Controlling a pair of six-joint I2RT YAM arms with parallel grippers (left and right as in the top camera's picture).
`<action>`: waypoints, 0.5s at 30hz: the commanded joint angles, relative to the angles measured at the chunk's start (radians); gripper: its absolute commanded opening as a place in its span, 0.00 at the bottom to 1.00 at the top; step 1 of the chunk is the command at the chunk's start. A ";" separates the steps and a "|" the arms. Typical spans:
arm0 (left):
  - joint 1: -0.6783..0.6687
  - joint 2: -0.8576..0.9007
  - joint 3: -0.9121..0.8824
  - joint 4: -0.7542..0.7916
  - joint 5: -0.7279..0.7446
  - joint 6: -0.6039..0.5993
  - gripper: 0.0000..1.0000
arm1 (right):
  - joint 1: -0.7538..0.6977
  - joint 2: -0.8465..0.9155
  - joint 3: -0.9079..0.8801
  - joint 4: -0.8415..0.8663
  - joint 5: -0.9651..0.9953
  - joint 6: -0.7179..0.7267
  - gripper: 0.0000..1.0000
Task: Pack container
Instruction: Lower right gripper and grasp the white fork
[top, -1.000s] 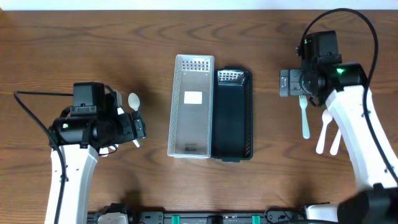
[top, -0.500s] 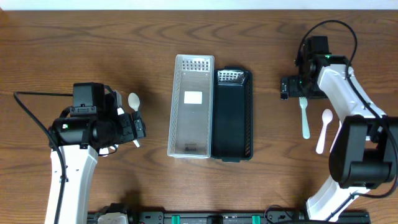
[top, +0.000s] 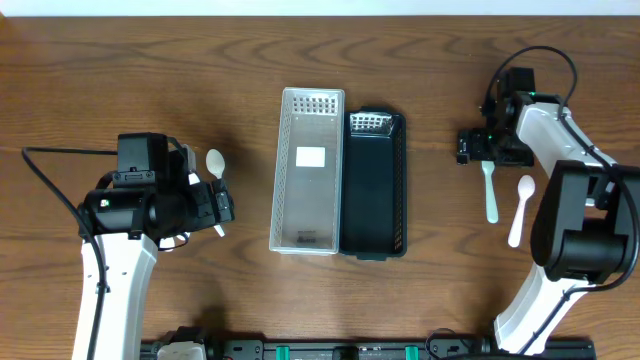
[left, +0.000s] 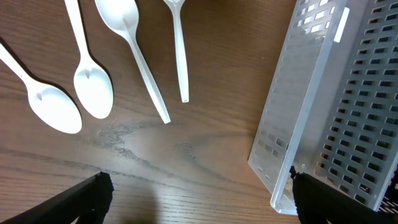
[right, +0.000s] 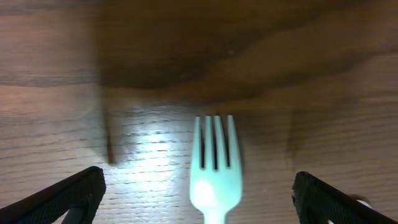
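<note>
A clear slotted container (top: 308, 170) and a black slotted container (top: 375, 185) stand side by side at the table's middle. A pale green fork (top: 490, 195) and a white spoon (top: 519, 212) lie at the right. My right gripper (top: 484, 147) is open and hovers over the fork's head; the fork's tines (right: 215, 155) sit between its fingers (right: 199, 190). My left gripper (top: 222, 208) is open and empty. In the left wrist view, it (left: 199, 199) hangs over bare wood, with several white spoons (left: 93, 87) ahead and the clear container (left: 336, 106) at the right.
A white spoon bowl (top: 215, 162) shows beside the left arm in the overhead view. A thin white utensil handle (left: 180, 56) lies by the spoons. The black container has a label at its far end (top: 368, 123).
The right arm has swung round and its gripper has moved down over the fork's head. The left arm has not moved.
</note>
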 joint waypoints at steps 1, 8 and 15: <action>0.004 -0.008 0.015 -0.003 -0.005 0.005 0.94 | -0.012 0.027 -0.003 0.005 -0.016 -0.012 0.99; 0.004 -0.008 0.015 -0.003 -0.005 0.005 0.94 | -0.014 0.077 -0.003 0.003 -0.018 -0.012 0.99; 0.004 -0.008 0.015 -0.003 -0.005 0.005 0.94 | -0.014 0.100 -0.003 -0.003 -0.018 -0.011 0.95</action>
